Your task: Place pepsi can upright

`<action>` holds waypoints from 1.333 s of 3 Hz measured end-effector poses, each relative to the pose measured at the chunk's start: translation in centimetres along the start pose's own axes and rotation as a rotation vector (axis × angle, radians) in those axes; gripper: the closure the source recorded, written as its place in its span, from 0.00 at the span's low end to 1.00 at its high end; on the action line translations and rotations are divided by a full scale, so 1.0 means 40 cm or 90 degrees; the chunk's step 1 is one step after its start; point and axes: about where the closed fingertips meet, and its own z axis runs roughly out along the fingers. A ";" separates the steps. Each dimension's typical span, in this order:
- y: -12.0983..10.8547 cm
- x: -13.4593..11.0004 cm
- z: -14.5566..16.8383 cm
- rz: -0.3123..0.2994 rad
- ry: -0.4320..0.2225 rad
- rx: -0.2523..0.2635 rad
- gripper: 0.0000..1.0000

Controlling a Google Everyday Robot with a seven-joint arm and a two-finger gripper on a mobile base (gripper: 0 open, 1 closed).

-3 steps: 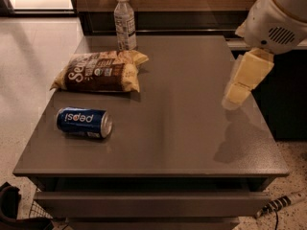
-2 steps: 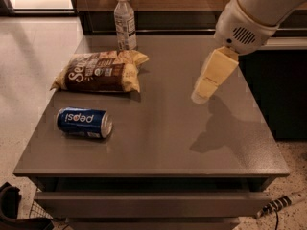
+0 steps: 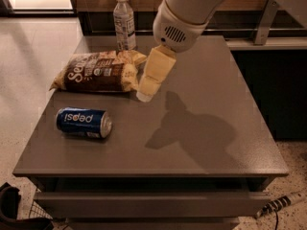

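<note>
We're looking down on a grey table point(image 3: 220, 75), and the can point(image 3: 84, 122) is down on its side at the near left. It lies lengthways, left to right, with one silver end facing right and the white "pepsi" lettering upside down to us. Nothing touches it, and it sits well in from the near edge.

Just beyond it lies the chip bag point(image 3: 96, 72) — brown, flat on the table, its crumpled yellowish end pointing right. Farther back, near the far edge, a clear bottle point(image 3: 124, 22) stands upright with its white cap on.

Now the arm point(image 3: 189, 11): a big white housing coming in from the far right, over the middle of the table. From it the cream-coloured gripper point(image 3: 144, 96) slants down and to the left, its tip just off the right end of the bag. It is right of the can and farther back, well apart from it. Wide or narrow? We cannot tell from here — the gripper reads as one tapered block, and we see nothing held in it.

The arm's shadow point(image 3: 192, 128) falls dark across the middle of the table, right of the can. Below the near edge we see a drawer front point(image 3: 144, 202), and a cable point(image 3: 280, 204) lies on the speckled floor at the near right.
</note>
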 end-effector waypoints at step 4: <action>0.121 -0.186 0.132 -0.074 0.124 -0.024 0.00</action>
